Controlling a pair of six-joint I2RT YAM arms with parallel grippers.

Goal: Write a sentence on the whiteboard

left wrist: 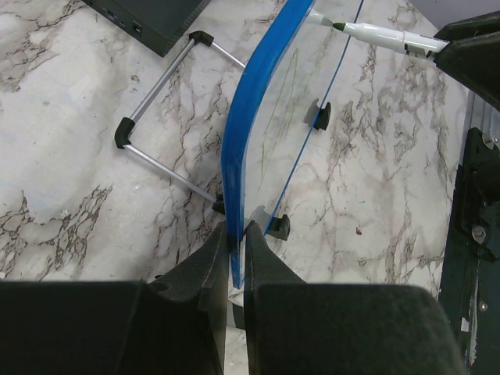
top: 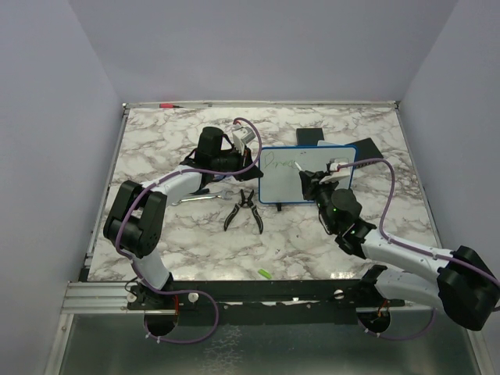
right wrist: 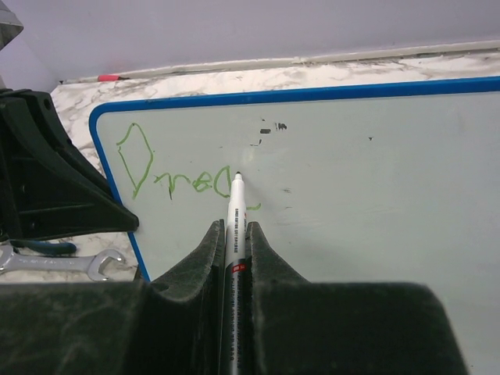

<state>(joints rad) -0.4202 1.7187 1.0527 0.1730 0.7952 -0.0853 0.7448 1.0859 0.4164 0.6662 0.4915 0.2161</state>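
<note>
Centre of the overhead view, on the marble table (top: 156,242): the whiteboard (top: 281,187) stands just right of a wrench (top: 195,199) and a pair of pliers (top: 244,209), with my two arms closing on it from either side. At its left edge the left gripper (left wrist: 237,234) is pinched almost shut on the blue frame, the thin board running away between the fingers towards the top of that wrist view. Across the upper left of the board runs the start of the sentence (right wrist: 180,178), a few green letters and no more. To the right, the right gripper (right wrist: 236,230) is clamped tight on the barrel of a marker (right wrist: 236,205), whose tip meets the white surface just past the last letter. I judge the board light, thin and stiff, perched on small feet and so apt to slide or tip under pen pressure. The frame edge is the place to hold it, clear of the writing face. The marker's smooth barrel could slip in the fingers, so a light touch seems wise.
</note>
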